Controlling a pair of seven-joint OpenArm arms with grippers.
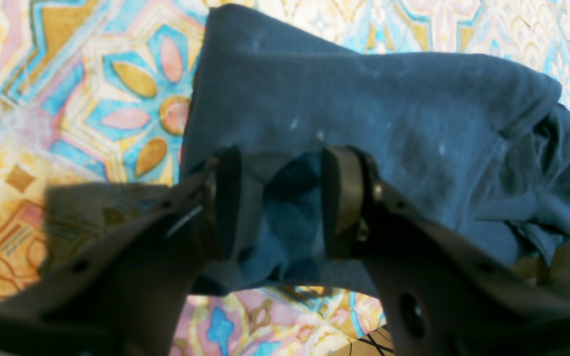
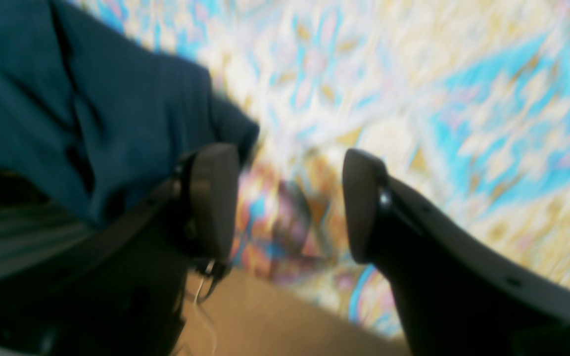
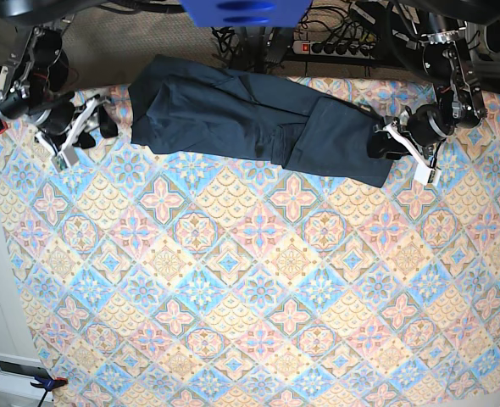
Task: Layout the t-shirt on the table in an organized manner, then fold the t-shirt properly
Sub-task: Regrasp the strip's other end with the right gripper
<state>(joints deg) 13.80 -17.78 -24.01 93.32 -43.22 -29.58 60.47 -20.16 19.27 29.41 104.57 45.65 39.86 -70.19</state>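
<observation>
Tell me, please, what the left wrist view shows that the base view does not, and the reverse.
Only the left wrist view shows the left gripper with its fingers parted above the t-shirt cloth, and faint pale specks on the fabric.

Only the base view shows the whole shirt along the far edge of the table, the right gripper empty beside it, and a power strip behind.

Both show the shirt on the patterned cloth.
</observation>
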